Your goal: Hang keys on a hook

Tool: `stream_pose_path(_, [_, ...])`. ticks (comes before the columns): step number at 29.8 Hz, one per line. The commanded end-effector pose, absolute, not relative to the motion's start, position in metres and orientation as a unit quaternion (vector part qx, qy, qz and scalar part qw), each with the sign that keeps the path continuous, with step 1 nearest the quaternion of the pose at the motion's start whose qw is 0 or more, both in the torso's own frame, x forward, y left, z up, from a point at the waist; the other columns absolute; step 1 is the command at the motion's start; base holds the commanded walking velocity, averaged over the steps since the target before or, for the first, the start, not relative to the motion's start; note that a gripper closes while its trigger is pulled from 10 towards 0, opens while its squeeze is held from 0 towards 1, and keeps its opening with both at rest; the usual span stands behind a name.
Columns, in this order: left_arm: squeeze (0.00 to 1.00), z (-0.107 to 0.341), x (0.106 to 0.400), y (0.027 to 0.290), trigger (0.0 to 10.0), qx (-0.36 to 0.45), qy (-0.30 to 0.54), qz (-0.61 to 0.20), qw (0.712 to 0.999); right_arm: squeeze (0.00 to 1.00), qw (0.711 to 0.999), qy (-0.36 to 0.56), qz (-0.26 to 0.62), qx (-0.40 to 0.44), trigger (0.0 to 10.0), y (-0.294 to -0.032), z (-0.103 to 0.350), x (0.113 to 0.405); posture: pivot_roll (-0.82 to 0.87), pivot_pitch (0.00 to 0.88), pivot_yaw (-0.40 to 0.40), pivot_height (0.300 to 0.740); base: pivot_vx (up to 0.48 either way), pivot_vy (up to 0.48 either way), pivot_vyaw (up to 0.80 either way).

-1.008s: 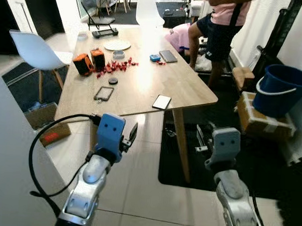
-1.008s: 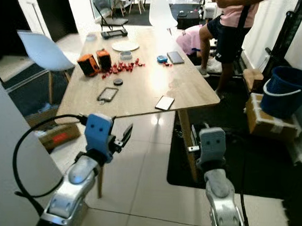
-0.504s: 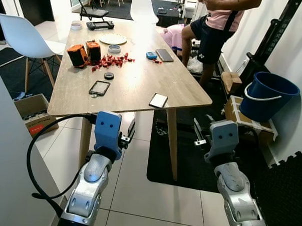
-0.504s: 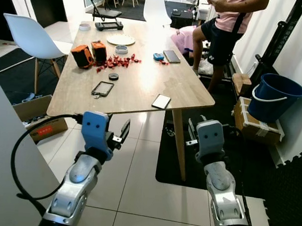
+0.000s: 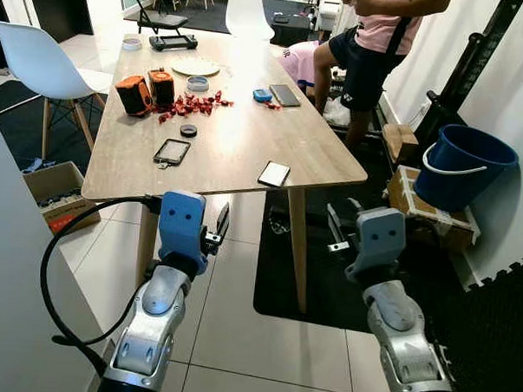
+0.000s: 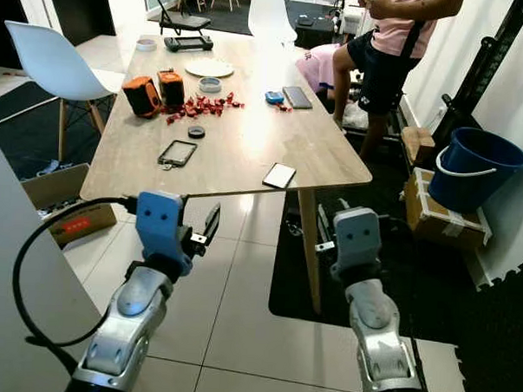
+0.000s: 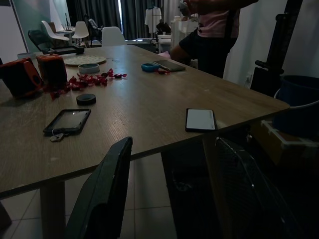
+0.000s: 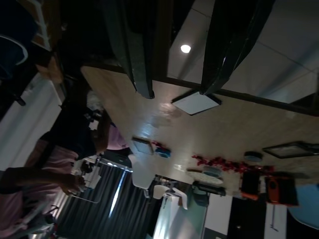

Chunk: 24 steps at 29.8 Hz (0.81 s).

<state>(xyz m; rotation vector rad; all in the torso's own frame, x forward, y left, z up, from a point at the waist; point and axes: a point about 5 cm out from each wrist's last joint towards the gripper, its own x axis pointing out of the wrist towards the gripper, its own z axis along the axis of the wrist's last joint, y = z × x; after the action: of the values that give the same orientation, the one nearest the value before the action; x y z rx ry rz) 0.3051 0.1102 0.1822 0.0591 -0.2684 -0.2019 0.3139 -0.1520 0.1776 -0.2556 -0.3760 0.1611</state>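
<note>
A small bunch of keys point(image 7: 56, 136) lies on the wooden table point(image 5: 237, 151), touching the near corner of a dark phone point(image 5: 171, 151). My left gripper point(image 5: 220, 224) hangs in front of the table's near edge, below the top, open with nothing between its fingers point(image 7: 102, 191). My right gripper point(image 5: 336, 234) is held at the same height beside the table's leg, open and empty too; its fingers point(image 8: 132, 47) stand well apart.
A white-faced phone point(image 5: 274, 174) lies near the table's front edge. Orange-black boxes point(image 5: 134, 95) and red bits point(image 5: 192, 106) sit further back. A person point(image 5: 372, 45) stands at the far right side. A blue bucket point(image 5: 464, 166) on a box, a white chair point(image 5: 37, 60) and a carton point(image 5: 58, 191) flank the table.
The camera came nearer and steadied, so the table now looks closer. Both grippers have drifted slightly left in the picture; both stay open.
</note>
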Motion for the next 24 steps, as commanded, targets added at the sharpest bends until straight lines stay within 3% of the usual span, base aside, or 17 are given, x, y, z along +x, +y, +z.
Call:
stream_pose_path(1, [0.00, 0.1835, 0.3058, 0.1059, 10.0, 0.037, -0.140, -0.103, 0.984, 0.00, 0.972, -0.180, 0.080, -0.128, 10.0, -0.1526, 0.1736, 0.3146, 0.01, 0.113, -0.064, 0.740, 0.000, 0.000, 0.00])
stream_pose_path(24, [0.00, 0.1844, 0.3088, 0.1063, 10.0, 0.043, -0.144, -0.099, 0.984, 0.00, 0.970, -0.180, 0.085, -0.140, 10.0, -0.1461, 0.1730, 0.3190, 0.02, 0.097, -0.065, 0.740, 0.443, 0.000, 0.00])
